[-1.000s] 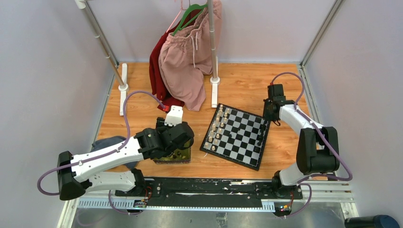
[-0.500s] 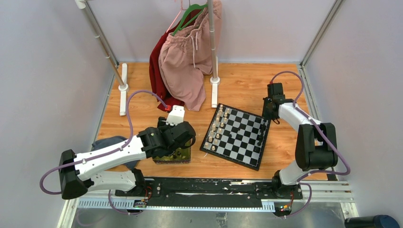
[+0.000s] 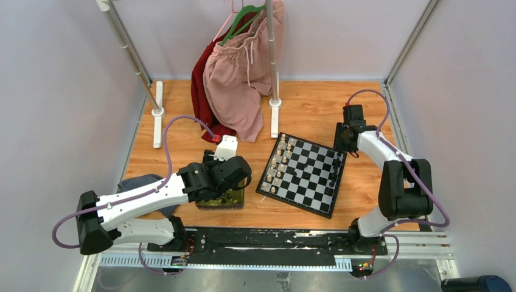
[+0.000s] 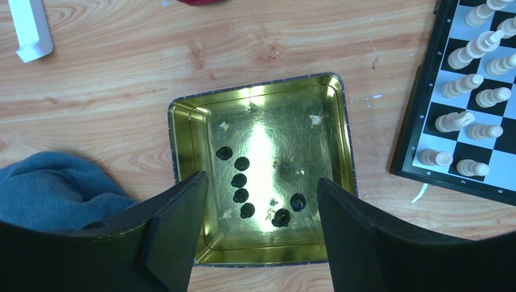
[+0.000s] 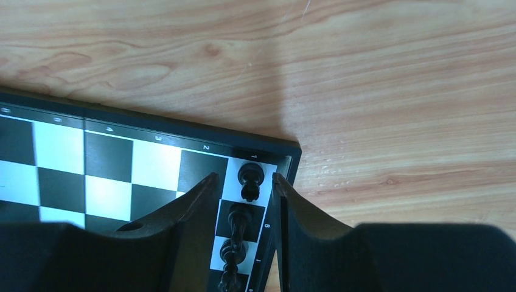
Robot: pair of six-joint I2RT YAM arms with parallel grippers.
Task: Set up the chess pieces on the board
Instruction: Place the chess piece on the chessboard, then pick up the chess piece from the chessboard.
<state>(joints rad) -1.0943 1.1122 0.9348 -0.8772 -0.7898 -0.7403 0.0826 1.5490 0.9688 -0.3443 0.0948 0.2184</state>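
While the right hand stands slightly spread, a black chess piece sits ungripped between its fingers.

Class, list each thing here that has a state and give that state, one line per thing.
Left gripper, open above the tray.
Right gripper, open, straddling a black chess piece on a corner square.
Tray, holding seven black pieces.
Board, lying flat, partly set up.
Pink shorts, hanging.
Blue cloth, crumpled.
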